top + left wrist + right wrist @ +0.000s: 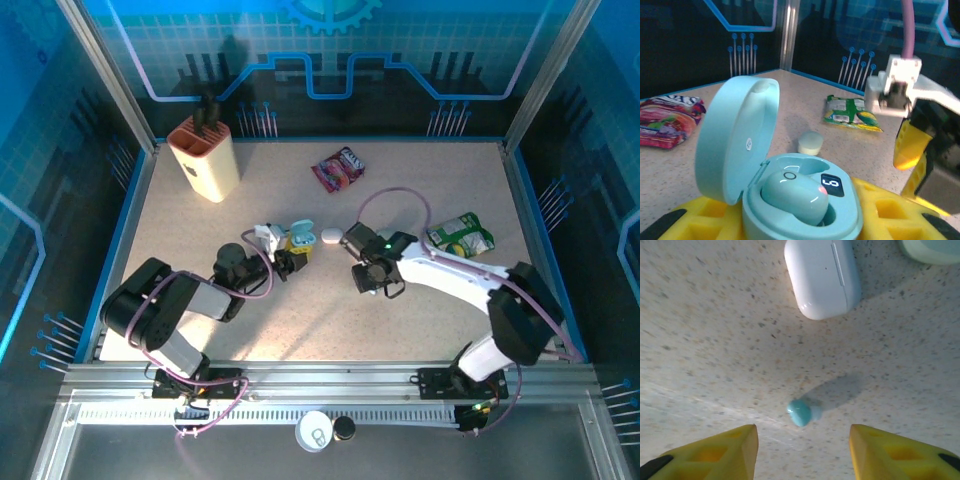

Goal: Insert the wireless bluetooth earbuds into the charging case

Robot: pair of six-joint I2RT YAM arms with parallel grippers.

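My left gripper [801,224] is shut on the pale teal charging case [805,210], whose lid [735,140] stands open. One teal earbud [795,196] lies in a well of the case beside a small lit display. In the top view the case [300,240] sits at the table's middle, held by the left gripper [287,262]. A second teal earbud [802,413] lies on the table between the yellow fingers [720,452] of my right gripper [803,450], which is open and not touching it. The right gripper [366,277] hovers just right of the case.
A closed white case [822,275] lies on the table beyond the loose earbud, next to the teal case [332,236]. A green snack packet [460,235] sits right, a red packet [338,168] at the back, and a tan holder [205,160] at the back left.
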